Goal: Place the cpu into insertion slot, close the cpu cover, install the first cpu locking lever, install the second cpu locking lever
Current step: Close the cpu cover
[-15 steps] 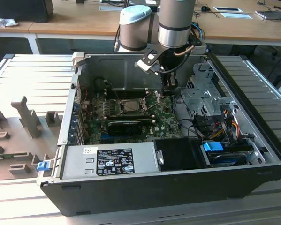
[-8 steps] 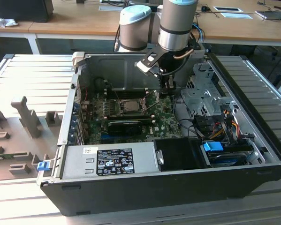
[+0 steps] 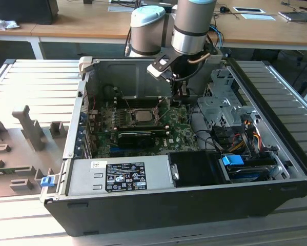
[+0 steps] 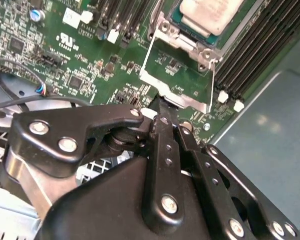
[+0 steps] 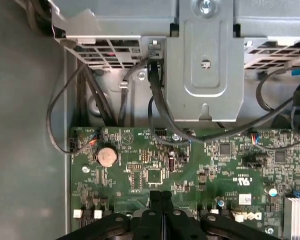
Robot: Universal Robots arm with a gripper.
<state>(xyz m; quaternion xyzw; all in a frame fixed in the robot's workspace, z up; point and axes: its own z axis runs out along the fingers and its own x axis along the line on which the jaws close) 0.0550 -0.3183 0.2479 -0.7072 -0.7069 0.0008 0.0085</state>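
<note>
The claw point(image 4: 158, 106), pressed together against the raised cpu cover point(image 4: 182, 97) at 2 o'clock from the cpu point(image 3: 142, 115), may slip, letting the cover snap down.

Beyond the pincer point(image 3: 180, 97), pale wooden desks point(image 3: 91, 23) span the room, papers point(image 3: 248, 9) lying on top; below it, a ribbed grey metal worktop point(image 3: 35, 77) spreads either side.

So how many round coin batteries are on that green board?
1. In the first wrist view the coin battery sits on the green board near its corner. The tool and a metal bracket cover parts of the board, so others could be hidden.
</note>
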